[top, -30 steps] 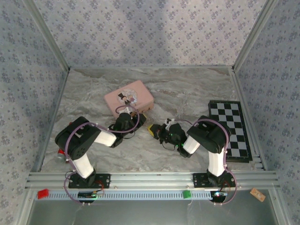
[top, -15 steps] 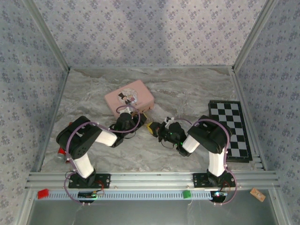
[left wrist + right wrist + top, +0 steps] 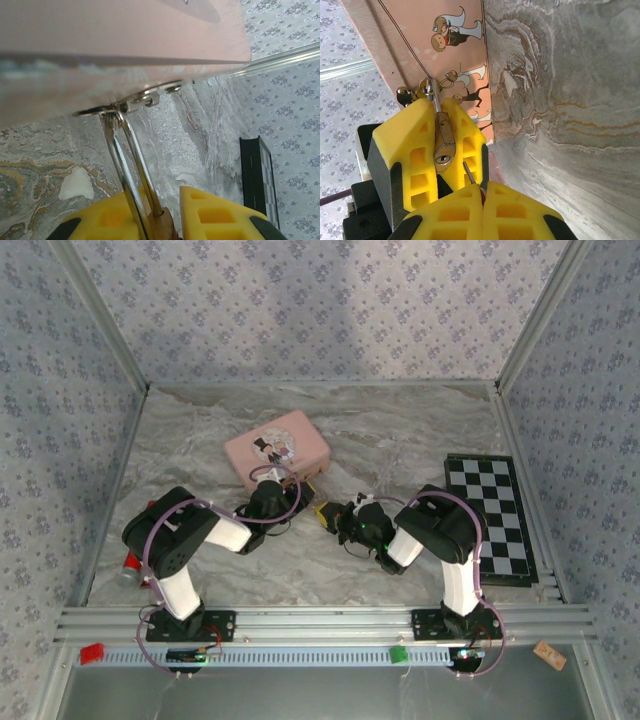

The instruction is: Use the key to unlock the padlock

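Over the last second the right gripper has shifted only slightly, leaving the gap to the left gripper much the same. In the last half second it has hardly shifted, and the left arm has stayed put.

The right gripper's yellow foam fingers are pressed together with no gap. They pinch the slim metal key, whose shaft sticks out straight ahead of the fingertips. Just ahead of that shaft is the tiny brass-gold padlock with a thin steel shackle, its keyhole end turned back toward the right gripper. The key's tip lies just beside the keyhole, a little off to one side and not in it. Whether the tip touches the brass I cannot tell.

The left gripper is narrowed onto the padlock's body, with a yellow finger on each flank. In the left wrist view the shackle runs forward from between those fingers and is hooked through the small metal clasp. The clasp is on the edge of the rectangular pink tin with cartoon figures on its lid, which sits just past the left fingertips.

A black-and-white chequered board lies well off to the right gripper's outer side, flat on the grey marble-patterned table.
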Controlling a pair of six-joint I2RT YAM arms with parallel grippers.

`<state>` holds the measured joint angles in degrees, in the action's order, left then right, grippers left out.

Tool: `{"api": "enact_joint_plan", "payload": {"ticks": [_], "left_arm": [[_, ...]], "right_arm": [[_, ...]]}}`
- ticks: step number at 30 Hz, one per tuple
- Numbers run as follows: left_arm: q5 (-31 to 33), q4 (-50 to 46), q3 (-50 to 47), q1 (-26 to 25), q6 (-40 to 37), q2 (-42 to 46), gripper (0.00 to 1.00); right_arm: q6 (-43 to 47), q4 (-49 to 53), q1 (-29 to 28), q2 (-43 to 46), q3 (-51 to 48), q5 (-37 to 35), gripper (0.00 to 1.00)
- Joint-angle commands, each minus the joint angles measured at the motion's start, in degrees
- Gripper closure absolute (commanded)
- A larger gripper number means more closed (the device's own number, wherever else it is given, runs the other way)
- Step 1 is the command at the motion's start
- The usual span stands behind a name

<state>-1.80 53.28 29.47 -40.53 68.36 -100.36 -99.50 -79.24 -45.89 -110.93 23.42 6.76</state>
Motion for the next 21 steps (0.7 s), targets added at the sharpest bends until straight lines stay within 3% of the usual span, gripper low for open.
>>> {"api": "enact_joint_plan", "payload": {"ticks": [1,21], "left_arm": [[-8.02,-4.68,-0.99,-2.0,7.4,-3.61,0.8],[-7.95,-4.06,-1.35,-2.33,7.46,-4.67,0.8]], "right_arm": [[-0.25,-0.57,-0.07,0.28,0.48,-1.57,1.0],[-0.25,-0.51,0.19,1.15,1.74,-1.95,1.0]]}}
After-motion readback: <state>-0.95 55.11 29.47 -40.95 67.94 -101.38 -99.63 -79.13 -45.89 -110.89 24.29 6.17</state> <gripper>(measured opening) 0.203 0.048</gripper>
